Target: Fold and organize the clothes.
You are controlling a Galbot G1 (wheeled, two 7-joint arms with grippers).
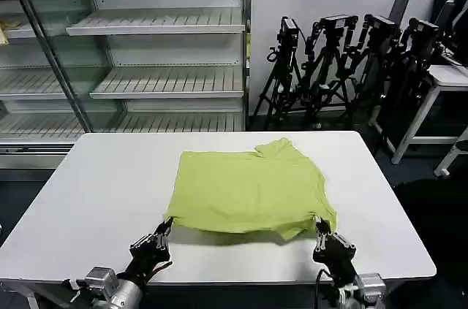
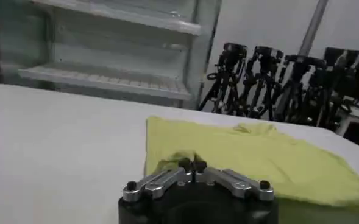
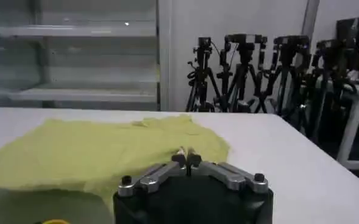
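Left tool [image 1: 167, 226]: pinching closed on the near left corner of the T-shirt [image 1: 248, 188], low over the tabletop [image 1: 102, 185].
T-shirt: lying partly folded at the tabletop's centre, near edge lifting slightly.
Right tool [image 1: 319, 226]: gripping closed on the near right corner.
Tripods [image 1: 344, 68]: standing behind, beside shelving [image 1: 146, 53].

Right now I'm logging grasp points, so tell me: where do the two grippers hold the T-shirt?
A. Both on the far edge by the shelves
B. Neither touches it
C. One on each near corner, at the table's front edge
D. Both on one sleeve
C: the left gripper and the right gripper each pinch a near corner of the T-shirt, closed on the cloth.
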